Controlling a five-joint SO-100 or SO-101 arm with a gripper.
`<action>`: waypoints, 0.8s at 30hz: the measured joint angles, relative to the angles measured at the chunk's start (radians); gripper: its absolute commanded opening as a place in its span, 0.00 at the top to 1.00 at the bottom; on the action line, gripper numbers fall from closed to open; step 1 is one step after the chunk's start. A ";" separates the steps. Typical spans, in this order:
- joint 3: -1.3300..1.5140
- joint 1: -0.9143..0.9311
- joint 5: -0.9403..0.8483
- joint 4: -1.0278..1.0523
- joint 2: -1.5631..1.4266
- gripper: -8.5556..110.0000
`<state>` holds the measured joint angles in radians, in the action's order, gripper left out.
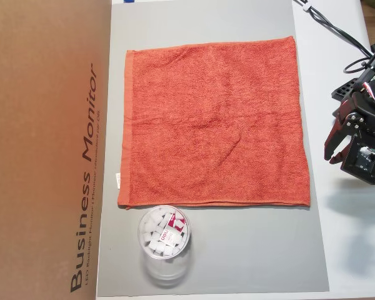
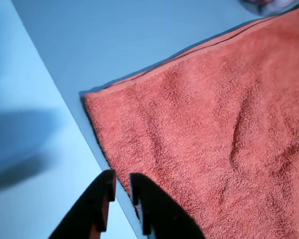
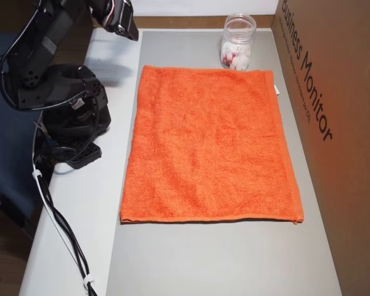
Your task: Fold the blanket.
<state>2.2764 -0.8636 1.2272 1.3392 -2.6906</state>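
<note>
Terry cloth, orange-red, lay spread flat on the grey mat [image 1: 225, 250]: the blanket [image 1: 212, 122], folded in half, two layers, with its edges running square to the mat's edges. It looked close to square, so I could name no clear long axis. A small white tag [image 1: 117, 180] sat on its left edge in an overhead view, the side against the cardboard box [image 1: 47, 150].

My claw [image 1: 335, 145] hung off the mat over the white table [image 1: 350, 250], just past the blanket's right edge in that same view, nearer its lower right corner than the upper one. In the wrist view that corner [image 2: 89, 97] lay ahead of my fingers [image 2: 147, 199], with the cloth spreading away to the right. My jaws stood nearly together, a narrow gap between them, gripping nothing.

A clear jar [image 1: 164, 240] stood on the mat just beside the blanket's lower edge.

I judged the next fold not yet begun. The near corner was the piece to pinch, then carry across toward the tagged edge.
</note>
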 measured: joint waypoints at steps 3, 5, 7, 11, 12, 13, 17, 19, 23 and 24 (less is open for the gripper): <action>0.000 -0.029 0.003 0.000 0.049 0.83; 0.000 -0.029 0.003 0.000 0.083 0.80; 0.000 -0.026 0.003 0.000 0.097 0.78; 0.000 -0.035 0.003 -0.002 0.115 0.77; 0.000 -0.031 0.003 -0.002 0.115 0.77; 0.000 -0.029 0.002 -0.002 0.117 0.77; 0.000 -0.044 0.000 0.000 0.117 0.77; 0.006 -0.064 0.000 -0.002 0.120 0.77; 0.014 -0.077 0.000 -0.002 0.170 0.77; 0.014 -0.094 0.000 -0.002 0.199 0.77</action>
<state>2.2902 -0.9572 1.2272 1.3376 -2.4912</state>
